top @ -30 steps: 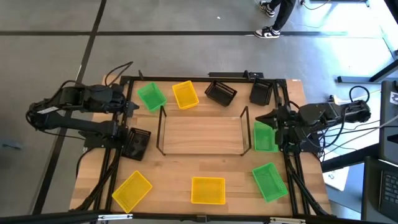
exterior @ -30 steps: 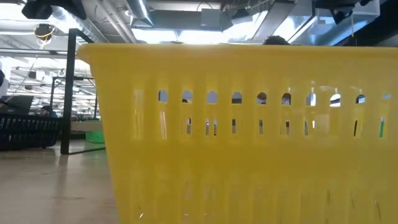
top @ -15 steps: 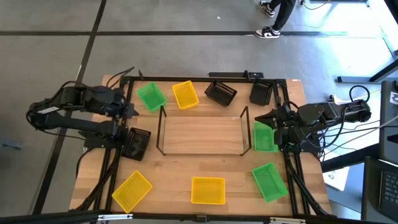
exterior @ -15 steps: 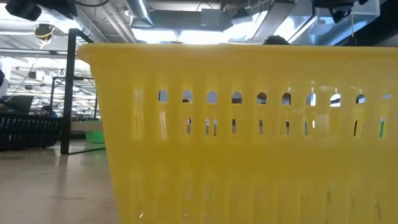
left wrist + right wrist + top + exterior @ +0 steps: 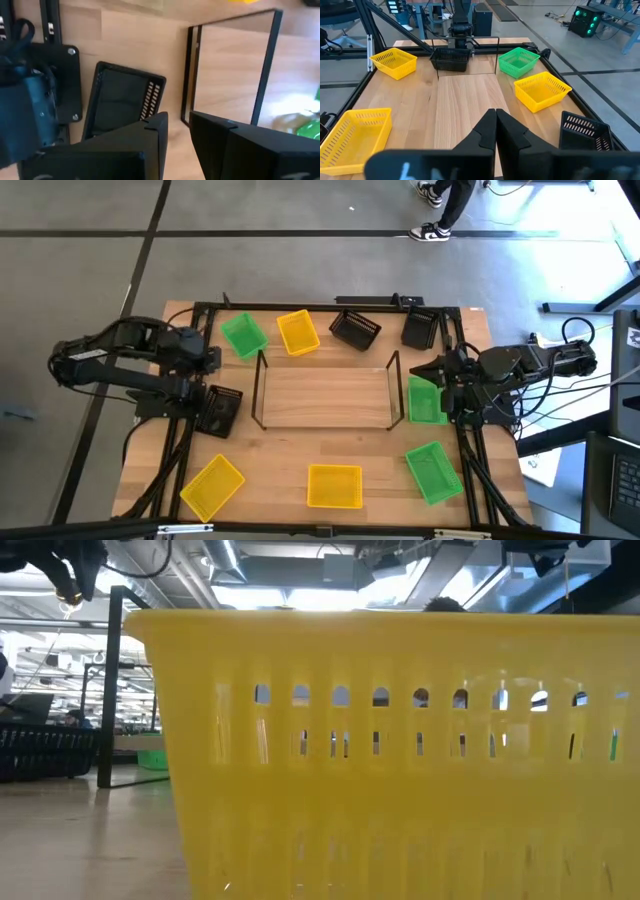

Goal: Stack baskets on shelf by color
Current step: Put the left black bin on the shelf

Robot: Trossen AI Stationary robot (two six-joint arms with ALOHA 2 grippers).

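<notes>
Your left gripper (image 5: 179,131) has its fingers parted with nothing between them, hovering right over the black perforated plastic basket (image 5: 122,100) lying on the wooden bench (image 5: 160,430), with the empty black wire shelf (image 5: 325,392) just beyond it. Your right gripper (image 5: 495,126) is closed and empty, aimed across that shelf, a green perforated basket (image 5: 425,399) right beside it.
</notes>
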